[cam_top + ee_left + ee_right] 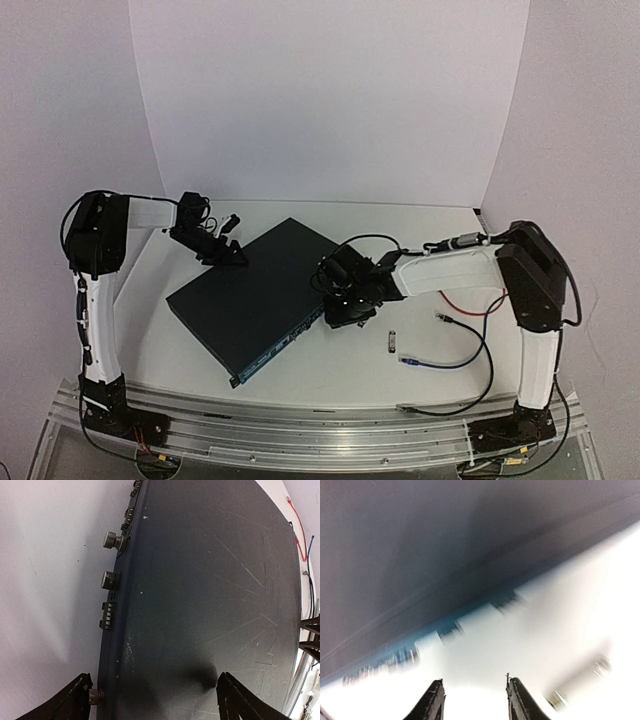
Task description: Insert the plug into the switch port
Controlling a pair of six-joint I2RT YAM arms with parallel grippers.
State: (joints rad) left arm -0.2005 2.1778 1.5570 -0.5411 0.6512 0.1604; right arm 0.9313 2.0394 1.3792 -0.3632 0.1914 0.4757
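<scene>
White walls and a curved white backdrop stood around a white table (200, 360). From the top camera, the switch (255, 300) lay flat near the middle of the table, turned at an angle, and its thin face with the sockets looked toward 5 o'clock. The left gripper (226, 247) was at the 11 o'clock side of the switch. The right gripper (347, 305) was at its 3 o'clock corner. A black cable (478, 345), a blue cable (430, 364) and a red wire (470, 303) lay loose toward 4 o'clock.

In the left wrist view, the dark scratched top of the switch (210, 590) filled most of the picture. Two metal knobs (110, 560) stuck out from its edge at 9 o'clock. The left gripper (155, 700) had its fingers (65, 702) wide apart and held nothing.

The right wrist view was blurred. The switch (445, 545) was across the top, with the sockets (450, 630) only as smears. The right gripper (475, 700) showed a narrower, empty gap.
</scene>
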